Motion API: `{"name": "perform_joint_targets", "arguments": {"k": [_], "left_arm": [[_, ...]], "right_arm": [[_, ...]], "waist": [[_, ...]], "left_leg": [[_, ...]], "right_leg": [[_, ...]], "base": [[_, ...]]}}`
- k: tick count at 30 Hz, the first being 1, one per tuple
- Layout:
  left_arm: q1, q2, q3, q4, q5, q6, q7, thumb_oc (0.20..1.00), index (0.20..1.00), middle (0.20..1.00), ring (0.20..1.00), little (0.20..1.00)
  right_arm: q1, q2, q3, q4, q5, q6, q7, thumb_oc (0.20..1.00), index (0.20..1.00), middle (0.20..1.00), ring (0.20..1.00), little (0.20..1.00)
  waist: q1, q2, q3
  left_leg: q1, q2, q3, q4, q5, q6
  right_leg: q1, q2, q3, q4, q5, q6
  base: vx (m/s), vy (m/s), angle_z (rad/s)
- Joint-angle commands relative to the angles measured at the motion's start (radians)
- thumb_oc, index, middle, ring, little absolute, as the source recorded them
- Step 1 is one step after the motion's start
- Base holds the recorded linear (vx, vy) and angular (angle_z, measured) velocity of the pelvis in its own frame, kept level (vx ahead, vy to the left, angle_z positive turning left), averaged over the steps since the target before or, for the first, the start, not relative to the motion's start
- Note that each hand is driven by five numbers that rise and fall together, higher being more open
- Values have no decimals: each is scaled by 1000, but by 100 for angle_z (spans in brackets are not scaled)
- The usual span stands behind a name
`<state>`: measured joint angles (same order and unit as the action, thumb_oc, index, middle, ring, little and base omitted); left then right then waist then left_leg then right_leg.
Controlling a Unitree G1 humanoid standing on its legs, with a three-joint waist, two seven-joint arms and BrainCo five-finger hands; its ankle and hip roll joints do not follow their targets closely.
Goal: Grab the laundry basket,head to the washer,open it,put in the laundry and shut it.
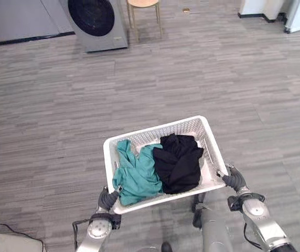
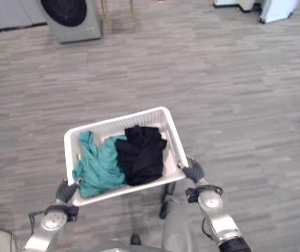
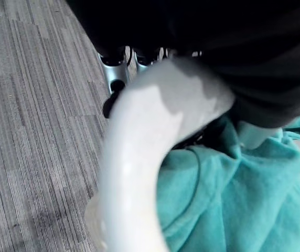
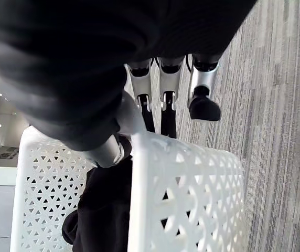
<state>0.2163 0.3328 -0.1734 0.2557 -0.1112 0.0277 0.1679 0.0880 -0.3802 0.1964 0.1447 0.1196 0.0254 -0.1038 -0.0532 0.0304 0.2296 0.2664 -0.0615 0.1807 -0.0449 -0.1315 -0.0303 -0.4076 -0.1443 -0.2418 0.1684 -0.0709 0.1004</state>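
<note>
Ahead, grey plank floor [image 1: 218, 79] reaches washer [image 1: 97, 23] and stool [image 1: 143, 10].

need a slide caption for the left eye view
Both hands carry a white laundry basket of teal and black clothes toward the washer.

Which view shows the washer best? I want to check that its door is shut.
The left eye view: the washer stands at the far edge, its dark round door facing the room and looking shut. The right eye view crops it at the corner. The wrist views show the laundry basket up close.
</note>
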Motion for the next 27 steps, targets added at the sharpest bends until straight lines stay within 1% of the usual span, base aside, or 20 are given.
{"name": "perform_joint_targets", "arguments": {"k": [1, 3, 4, 5, 7, 9, 10, 11, 13, 14, 17, 18, 19, 20, 21, 22, 23, 24, 26, 27], "left_arm": [[-61, 13, 22, -80, -48, -122, -33, 200, 200, 200, 200, 200], [-62, 13, 22, -79, -48, -122, -33, 200, 200, 200, 200, 200], [-57, 8, 23, -83, -69, -121, -36, 200, 200, 200, 200, 200], [-50, 1, 26, -74, -78, -117, -39, 200, 200, 200, 200, 200], [-45, -2, 24, -80, -89, -115, -42, 200, 200, 200, 200, 200], [-45, -5, 18, -83, -92, -113, -44, 200, 200, 200, 200, 200], [-45, -5, 18, -83, -92, -113, -44, 200, 200, 200, 200, 200], [-41, -3, 14, -94, -81, -107, -47, 200, 200, 200, 200, 200], [-40, -5, 11, -98, -72, -101, -45, 200, 200, 200, 200, 200], [-42, -8, 9, -96, -67, -96, -45, 200, 200, 200, 200, 200], [-51, -15, 4, -96, -62, -91, -39, 200, 200, 200, 200, 200], [-53, -15, 4, -99, -60, -89, -41, 200, 200, 200, 200, 200], [-53, -12, 5, -103, -57, -89, -43, 200, 200, 200, 200, 200], [-46, -10, 10, -108, -53, -91, -50, 200, 200, 200, 200, 200], [-46, -10, 10, -108, -53, -91, -51, 200, 200, 200, 200, 200], [-40, -7, 11, -111, -50, -91, -55, 200, 200, 200, 200, 200], [-37, 2, 6, -109, -50, -92, -58, 200, 200, 200, 200, 200], [-37, 8, 1, -106, -49, -90, -60, 200, 200, 200, 200, 200], [-53, 33, -7, -109, -42, -87, -60, 200, 200, 200, 200, 200], [-54, 34, -7, -109, -42, -87, -60, 200, 200, 200, 200, 200]], "right_arm": [[-25, -29, -48, -76, 76, -99, 94, 200, 200, 200, 200, 200], [-26, -29, -47, -76, 76, -99, 94, 200, 200, 200, 200, 200], [-27, -40, -54, -79, 79, -96, 90, 200, 200, 200, 200, 200], [-27, -50, -61, -83, 79, -92, 87, 200, 200, 200, 200, 200], [-22, -57, -74, -88, 75, -83, 85, 200, 200, 200, 200, 200], [-18, -62, -85, -87, 73, -79, 81, 200, 200, 200, 200, 200], [-18, -62, -85, -87, 73, -79, 81, 200, 200, 200, 200, 200], [-10, -65, -96, -88, 74, -79, 72, 200, 200, 200, 200, 200], [-6, -60, -96, -82, 74, -83, 63, 200, 200, 200, 200, 200], [-3, -53, -96, -75, 72, -85, 57, 200, 200, 200, 200, 200], [-1, -47, -100, -70, 71, -90, 45, 200, 200, 200, 200, 200], [1, -45, -103, -70, 72, -91, 44, 200, 200, 200, 200, 200], [2, -42, -104, -72, 70, -90, 44, 200, 200, 200, 200, 200], [6, -39, -102, -69, 67, -91, 51, 200, 200, 200, 200, 200], [6, -39, -102, -69, 67, -91, 51, 200, 200, 200, 200, 200], [15, -33, -106, -73, 69, -92, 54, 200, 200, 200, 200, 200], [29, -13, -107, -75, 71, -94, 56, 200, 200, 200, 200, 200], [32, -5, -108, -75, 70, -93, 60, 200, 200, 200, 200, 200], [26, 10, -95, -74, 69, -97, 66, 200, 200, 200, 200, 200], [25, 11, -95, -74, 69, -98, 66, 200, 200, 200, 200, 200]], "waist": [[1, 2, -17], [-2, 0, -21], [8, -6, -11], [17, -25, -8], [31, -32, -16], [43, -31, -22], [43, -33, -24], [55, -32, -31], [67, -21, -33], [74, -12, -32], [86, -15, -31], [84, -23, -33], [89, -23, -35], [90, -19, -46], [91, -20, -45], [93, -20, -54], [98, -39, -67], [99, -50, -74], [90, -76, -71], [92, -77, -72]], "left_leg": [[-153, 128, -43, 328, 77, -75], [-161, 126, -46, 331, 80, -75], [-205, 146, -53, 448, 136, -80], [-265, 160, -18, 574, 158, -77], [-297, 167, 35, 550, 126, -59], [-346, 160, 72, 497, 97, -49], [-348, 158, 73, 493, 101, -48], [-387, 157, 111, 374, 79, -34], [-402, 144, 105, 209, 140, -45], [-413, 146, 91, 121, 206, -59], [-484, 166, 82, -26, 246, -72], [-499, 171, 86, -34, 236, -79], [-514, 185, 99, -30, 259, -73], [-503, 194, 101, -31, 266, -71], [-502, 194, 101, -31, 266, -71], [-501, 202, 106, -13, 289, -70], [-507, 192, 103, 55, 302, -57], [-506, 179, 106, 78, 284, -45], [-483, 149, 115, 111, 232, -6], [-484, 148, 117, 112, 231, -6]], "right_leg": [[217, 7, 60, -73, 82, 37], [213, 5, 58, -77, 86, 37], [254, 15, 41, -81, 69, 17], [300, 11, 23, -90, 43, -11], [349, 12, 13, -96, 17, -19], [392, 10, 9, -104, -7, -15], [389, 8, 10, -106, -4, -14], [442, 14, 1, -123, -32, -4], [482, 36, -6, -129, -54, -1], [516, 53, -13, -143, -68, 1], [577, 67, -11, -155, -107, 8], [603, 61, -8, -153, -129, 14], [611, 65, -4, -150, -129, 14], [630, 70, 3, -145, -146, 19], [631, 70, 4, -144, -146, 19], [655, 67, 8, -143, -156, 26], [676, 35, 19, -93, -148, 40], [664, 13, 25, -47, -126, 52], [597, -28, 49, 141, -18, 82], [593, -30, 51, 145, -20, 83]], "base": [[420, -350, 128], [171, -195, 91], [340, -357, -2], [489, -426, -30], [469, -220, -25], [341, -65, -39], [405, -25, -42], [441, -10, -31], [514, 14, -21], [444, 29, -6], [474, 61, -5], [462, 113, -16], [525, 154, -13], [325, 121, 4], [405, 130, -23], [566, 171, -33], [734, 256, -31], [708, 292, 12], [366, 213, 19], [361, 228, -9]]}}
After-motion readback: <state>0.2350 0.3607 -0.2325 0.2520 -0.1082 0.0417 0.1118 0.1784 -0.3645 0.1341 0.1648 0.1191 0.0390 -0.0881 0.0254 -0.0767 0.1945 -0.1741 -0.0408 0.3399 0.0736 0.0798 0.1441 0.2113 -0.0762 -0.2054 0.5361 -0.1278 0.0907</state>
